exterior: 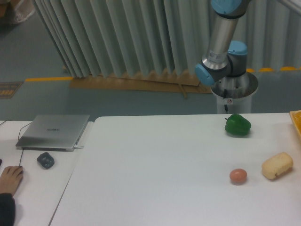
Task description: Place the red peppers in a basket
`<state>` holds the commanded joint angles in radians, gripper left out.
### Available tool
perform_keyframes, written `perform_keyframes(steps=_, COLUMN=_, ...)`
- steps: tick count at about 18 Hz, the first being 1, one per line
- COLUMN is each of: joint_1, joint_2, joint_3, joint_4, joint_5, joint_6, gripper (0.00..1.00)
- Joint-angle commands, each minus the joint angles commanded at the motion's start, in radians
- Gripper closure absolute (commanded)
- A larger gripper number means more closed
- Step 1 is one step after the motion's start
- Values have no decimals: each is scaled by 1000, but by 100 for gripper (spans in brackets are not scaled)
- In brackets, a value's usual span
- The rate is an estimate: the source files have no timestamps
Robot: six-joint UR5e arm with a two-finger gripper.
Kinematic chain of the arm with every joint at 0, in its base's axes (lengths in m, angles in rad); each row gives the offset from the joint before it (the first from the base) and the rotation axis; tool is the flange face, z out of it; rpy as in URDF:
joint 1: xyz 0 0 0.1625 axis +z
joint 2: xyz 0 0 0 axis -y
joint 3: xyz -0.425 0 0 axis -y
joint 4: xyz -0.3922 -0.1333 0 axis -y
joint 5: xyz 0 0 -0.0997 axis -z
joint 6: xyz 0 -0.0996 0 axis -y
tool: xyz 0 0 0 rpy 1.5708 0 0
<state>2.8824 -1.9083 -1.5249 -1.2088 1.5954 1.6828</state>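
The white bench (155, 179) is carrying three items on its right half. A green bell pepper (237, 125) is sitting near the far edge, stem pointing left. Nearer the camera, an orange-pink egg (238, 176) is lying just beside a pale yellow bread-like lump (277, 165); the two are apart, not touching. At the extreme right edge of the view, a narrow yellow-orange strip of the basket (297, 123) is showing; its interior is lying outside the picture.

The red pepper is not appearing anywhere in this view. Whether it is lying in the basket or elsewhere cannot be told.

The robot arm (221, 42) is standing behind the far edge of the bench on its grey pedestal (233, 94), with its silver link rising out of the top of the picture. The pincer is outside the picture, so its condition, open or closed, cannot be reported.

A second, lower desk is adjoining the bench on the left. A closed silver laptop (54, 131) is lying on it, with a dark computer mouse (45, 160) just in front of it. A person's hand (9, 179) is resting on that desk at the lower left corner, near the mouse but apart from it.

Behind the benches, a pleated grey curtain (117, 37) is hanging to the floor, with a brown board (136, 84) lying along its foot.
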Motion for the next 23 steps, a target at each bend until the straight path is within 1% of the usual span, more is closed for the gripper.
perform_keyframes(steps=7, joint_1=-31, joint_2=-2, joint_3=0, joint_4=8, joint_5=-3, joint_6=-25, gripper=0)
perform_keyframes(steps=9, joint_1=-57, joint_2=2, joint_3=0, joint_4=8, joint_5=-23, joint_6=-50, gripper=0)
perform_keyframes(steps=11, joint_1=-95, joint_2=12, joint_3=-9, joint_4=6, joint_5=-31, joint_6=-74, gripper=0)
perform_keyframes(steps=13, joint_1=-103, joint_2=20, joint_3=-29, joint_4=2, joint_5=-31, joint_6=-75, gripper=0)
perform_keyframes(steps=15, joint_1=-117, joint_2=47, joint_3=-49, joint_4=-3, joint_5=-31, joint_6=-86, gripper=0)
perform_keyframes(steps=17, joint_1=-156, joint_2=52, joint_3=-66, joint_4=-6, joint_5=-43, joint_6=-159, gripper=0)
perform_keyframes(steps=21, joint_1=-245, joint_2=55, joint_3=-80, joint_4=-11, joint_5=-41, joint_6=-282, gripper=0)
perform_keyframes(steps=23, joint_1=-279, joint_2=72, joint_3=-92, joint_4=-14, joint_5=-38, joint_6=-330, gripper=0)
